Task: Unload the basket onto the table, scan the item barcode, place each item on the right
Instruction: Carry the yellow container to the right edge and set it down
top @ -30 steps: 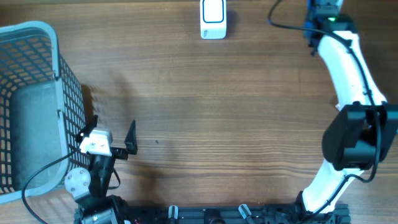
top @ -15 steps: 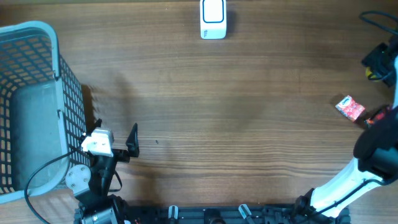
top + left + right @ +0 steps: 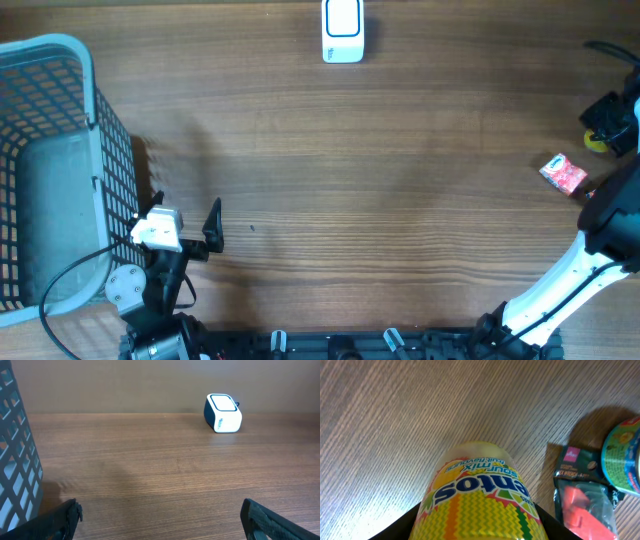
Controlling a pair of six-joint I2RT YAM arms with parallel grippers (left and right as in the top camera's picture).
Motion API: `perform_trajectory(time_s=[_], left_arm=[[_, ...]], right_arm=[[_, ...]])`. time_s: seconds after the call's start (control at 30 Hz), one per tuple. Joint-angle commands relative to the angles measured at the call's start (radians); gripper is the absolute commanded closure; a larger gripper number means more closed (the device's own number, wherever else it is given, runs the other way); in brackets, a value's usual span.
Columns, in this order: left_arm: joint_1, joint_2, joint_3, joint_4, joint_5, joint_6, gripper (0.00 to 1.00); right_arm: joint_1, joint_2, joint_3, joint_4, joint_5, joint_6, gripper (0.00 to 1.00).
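Right tool (image 3: 479,521) is clamping the Mentos bottle (image 3: 480,485), left tool (image 3: 160,509) is gaping empty; setting it down at the right edge of the counter is probably coming next.

The middle of the counter (image 3: 380,180) is left open from near to far. The left side is blocked by a tall mesh basket (image 3: 112,150). The far edge is occupied by a white scanner (image 3: 343,32), the right edge by a red packet (image 3: 563,172).

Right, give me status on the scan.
Left gripper open, empty. Right gripper shut on Mentos bottle, far right. Scanner at far edge, nothing between. Red packet lies beside bottle.
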Motion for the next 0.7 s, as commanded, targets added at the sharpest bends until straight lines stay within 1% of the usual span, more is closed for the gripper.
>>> perform_trajectory(time_s=[0.0,0.03,0.07,0.1,0.13,0.17,0.2,0.27,0.33,0.43,0.47,0.53,0.6,0.67], left_arm=[[-0.001,-0.003,-0.006,0.001,-0.005,-0.010,0.00],[-0.001,-0.003,-0.006,0.001,-0.005,-0.010,0.00],[-0.001,-0.003,-0.006,0.001,-0.005,-0.010,0.00],[-0.001,-0.003,-0.006,0.001,-0.005,-0.010,0.00],[-0.001,-0.003,-0.006,0.001,-0.005,-0.010,0.00],[-0.001,-0.003,-0.006,0.001,-0.005,-0.010,0.00],[-0.001,-0.003,-0.006,0.001,-0.005,-0.010,0.00],[-0.001,-0.003,-0.006,0.001,-0.005,-0.010,0.00],[-0.001,-0.003,-0.006,0.001,-0.005,-0.010,0.00],[-0.001,-0.003,-0.006,0.001,-0.005,-0.010,0.00],[-0.001,-0.003,-0.006,0.001,-0.005,-0.010,0.00],[-0.001,-0.003,-0.006,0.001,-0.005,-0.010,0.00],[-0.001,-0.003,-0.006,0.001,-0.005,-0.010,0.00],[-0.001,-0.003,-0.006,0.001,-0.005,-0.010,0.00]], right_arm=[[0.003,0.033,0.010,-0.011,-0.036,0.017,0.34],[0.003,0.033,0.008,-0.013,-0.036,0.013,0.25],[0.003,0.033,0.006,-0.017,-0.035,0.013,0.19],[0.002,0.033,0.006,-0.023,-0.035,0.014,0.16],[0.002,0.033,0.006,-0.027,-0.035,0.011,0.11],[0.002,0.032,0.006,-0.027,-0.036,-0.019,0.00],[0.002,0.027,0.007,-0.027,-0.035,-0.043,0.00],[0.002,-0.019,0.007,-0.035,0.010,-0.047,0.00],[0.002,-0.132,0.007,-0.037,0.016,-0.083,0.00],[0.013,-0.342,0.007,-0.068,-0.132,-0.185,0.00],[0.032,-0.466,0.007,-0.092,-0.232,-0.234,0.00],[0.082,-0.658,0.007,-0.143,-0.287,-0.258,0.00],[0.175,-0.901,0.007,-0.232,-0.353,-0.293,0.00],[0.216,-1.025,0.007,-0.294,-0.388,-0.292,0.00]])
